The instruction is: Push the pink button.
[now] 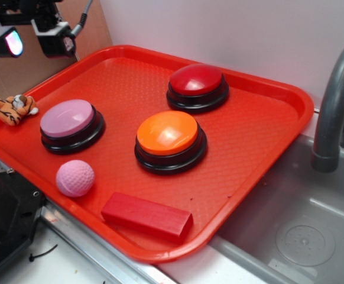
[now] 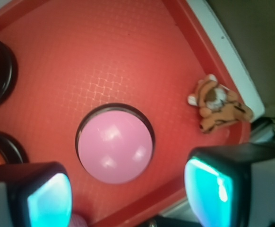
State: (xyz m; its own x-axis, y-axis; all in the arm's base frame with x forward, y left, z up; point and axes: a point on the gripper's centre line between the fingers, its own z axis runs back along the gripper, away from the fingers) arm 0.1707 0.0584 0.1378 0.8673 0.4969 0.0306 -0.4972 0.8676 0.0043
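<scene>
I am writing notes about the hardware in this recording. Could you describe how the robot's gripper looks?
The gripper has two blocky black fingers. Each finger ends in a glossy translucent pad that glows cyan-teal, with a pinkish tint in the exterior view. In the wrist view the pads look rounded and rectangular inside black frames. A grey cable runs up from the finger nearer the wall. I see no markings.

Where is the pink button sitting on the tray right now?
In the exterior view the pink button sits at the left of the red tray, between the toy tiger and the orange button, just behind the pink ball.
</scene>
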